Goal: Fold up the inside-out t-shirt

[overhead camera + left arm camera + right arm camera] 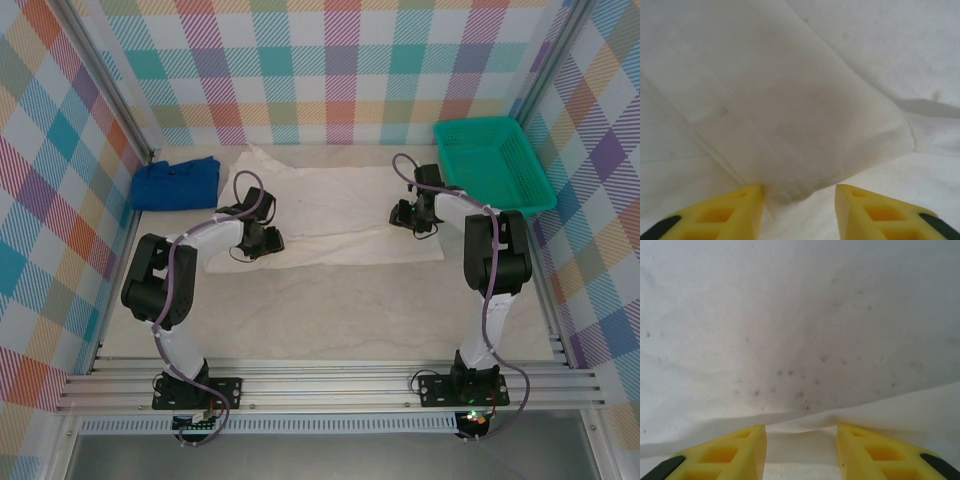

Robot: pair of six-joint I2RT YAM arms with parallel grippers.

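A blue cloth lies at the table's far left. Just right of it, the left arm reaches over the inside-out t-shirt, which lies flat across the table's middle. Its jaws are spread, with a folded corner of the shirt between them. The right arm holds its jaws apart at the shirt's right edge. A green basket sits far right.

Folded t-shirt corner at left hand
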